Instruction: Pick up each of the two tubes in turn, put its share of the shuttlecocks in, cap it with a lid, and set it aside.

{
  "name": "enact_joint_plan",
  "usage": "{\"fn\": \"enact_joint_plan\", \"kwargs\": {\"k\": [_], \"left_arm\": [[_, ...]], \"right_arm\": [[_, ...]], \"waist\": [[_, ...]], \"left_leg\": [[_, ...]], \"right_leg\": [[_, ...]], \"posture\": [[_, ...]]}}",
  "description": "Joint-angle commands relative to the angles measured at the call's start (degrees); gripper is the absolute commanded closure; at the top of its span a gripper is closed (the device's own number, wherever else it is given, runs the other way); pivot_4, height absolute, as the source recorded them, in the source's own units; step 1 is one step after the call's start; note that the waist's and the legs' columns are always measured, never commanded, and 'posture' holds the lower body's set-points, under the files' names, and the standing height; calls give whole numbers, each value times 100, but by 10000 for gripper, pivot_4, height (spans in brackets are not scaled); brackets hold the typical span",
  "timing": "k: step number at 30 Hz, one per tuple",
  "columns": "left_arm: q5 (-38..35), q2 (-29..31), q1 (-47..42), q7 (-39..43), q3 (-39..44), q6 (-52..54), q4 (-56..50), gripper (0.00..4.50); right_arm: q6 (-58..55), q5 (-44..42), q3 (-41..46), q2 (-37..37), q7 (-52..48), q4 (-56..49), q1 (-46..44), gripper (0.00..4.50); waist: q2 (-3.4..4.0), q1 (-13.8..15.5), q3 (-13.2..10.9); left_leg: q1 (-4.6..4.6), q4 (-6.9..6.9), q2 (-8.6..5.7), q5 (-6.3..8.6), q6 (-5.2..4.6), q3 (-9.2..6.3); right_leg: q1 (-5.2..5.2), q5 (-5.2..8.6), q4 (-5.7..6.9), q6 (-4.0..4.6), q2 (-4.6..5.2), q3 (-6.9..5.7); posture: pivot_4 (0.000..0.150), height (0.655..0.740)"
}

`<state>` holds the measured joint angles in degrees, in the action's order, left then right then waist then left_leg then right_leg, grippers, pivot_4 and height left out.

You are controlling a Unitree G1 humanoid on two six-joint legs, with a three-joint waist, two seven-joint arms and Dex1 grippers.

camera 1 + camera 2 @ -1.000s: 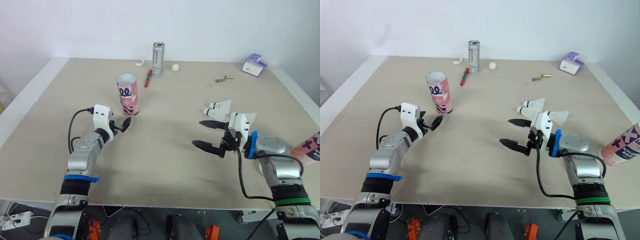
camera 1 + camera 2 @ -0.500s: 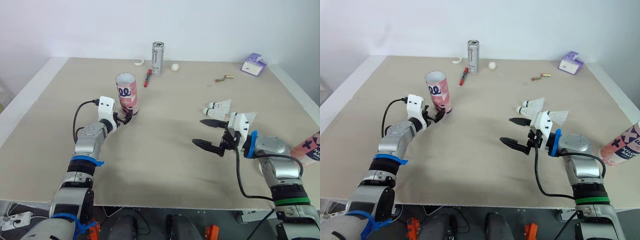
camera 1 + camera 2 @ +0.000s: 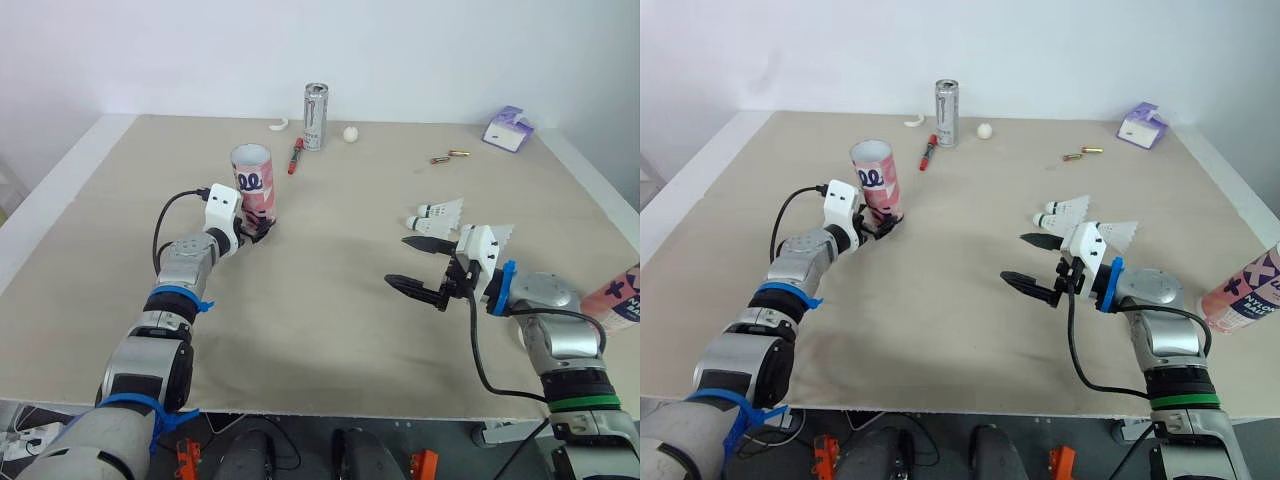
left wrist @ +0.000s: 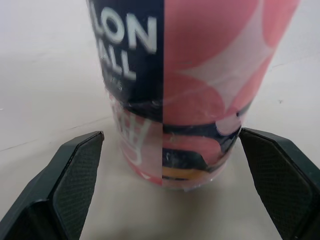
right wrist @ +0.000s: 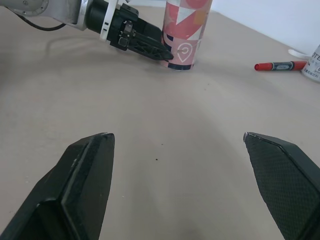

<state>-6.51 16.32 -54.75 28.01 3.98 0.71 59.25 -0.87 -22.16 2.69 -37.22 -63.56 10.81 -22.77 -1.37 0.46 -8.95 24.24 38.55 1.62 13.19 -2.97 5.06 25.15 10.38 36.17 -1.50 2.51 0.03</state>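
From the head camera, the left gripper (image 3: 257,231) sits low against the foot of the pink-and-navy printed cardboard tube (image 3: 253,187), which stands upright and open-topped on the left half of the beige tabletop (image 3: 330,330). The right gripper (image 3: 397,261) hovers over bare table on the right side with its black fingers spread wide and nothing between them. Just behind it lie white feathered shuttlecocks (image 3: 438,212), one of them partly hidden by the gripper's white mount. A second pink printed tube (image 3: 618,298) pokes in at the table's right edge, cut off by the frame. Along the far side are a tall silver drink can (image 3: 316,117), a red marker pen (image 3: 297,155), a small white ball (image 3: 350,134), a purple tissue pack (image 3: 508,130) and some small brass-coloured pieces (image 3: 450,156); all lie well apart from both grippers.

In the left wrist view, the two fingers (image 4: 75,172) stand wide apart on either side of the tube's base. A strip of table shows between the left fingertip and the tube wall, while the right fingertip meets the tube's edge in this view. The tube rests flat on the table.

In the right wrist view, that gripper's fingers (image 5: 90,167) are also wide, with bare tabletop between them. Beyond, the left gripper reaches the tube's foot, and the red marker lies off to one side.
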Motion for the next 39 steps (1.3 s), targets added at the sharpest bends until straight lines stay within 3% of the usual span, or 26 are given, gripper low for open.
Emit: {"fn": "enact_joint_plan", "kwargs": {"k": [1, 24, 26, 39], "left_arm": [[93, 76, -400, 44, 60, -285, 385, 0], [297, -9, -1099, -82, 175, -672, 1436, 0], [313, -28, -1102, -101, 183, -688, 1447, 5176], [405, 33, -999, -125, 253, -747, 1454, 5176]], "right_arm": [[10, -50, 200, -75, 34, -238, 16, 704], [-272, -115, 330, -166, 243, -696, 279, 704], [-287, -118, 346, -178, 257, -714, 293, 0], [-340, -109, 414, -171, 271, -806, 383, 0]], "waist": [[-1, -1, 0], [-3, -1, -2], [-3, -1, -2], [-3, -1, -2]], "left_leg": [[0, 0, 0, 0, 0, 0], [6, 0, -1, 0, 1, 0], [6, 0, -1, 0, 1, 0], [7, 1, -2, 0, 1, -1]], "right_leg": [[0, 0, 0, 0, 0, 0], [5, 0, 0, -2, -2, 0], [5, 0, 0, -1, -2, 0], [5, 0, 1, -1, -4, 0]], "posture": [[1500, 7400], [1500, 7400], [1500, 7400], [1500, 7400]]}}
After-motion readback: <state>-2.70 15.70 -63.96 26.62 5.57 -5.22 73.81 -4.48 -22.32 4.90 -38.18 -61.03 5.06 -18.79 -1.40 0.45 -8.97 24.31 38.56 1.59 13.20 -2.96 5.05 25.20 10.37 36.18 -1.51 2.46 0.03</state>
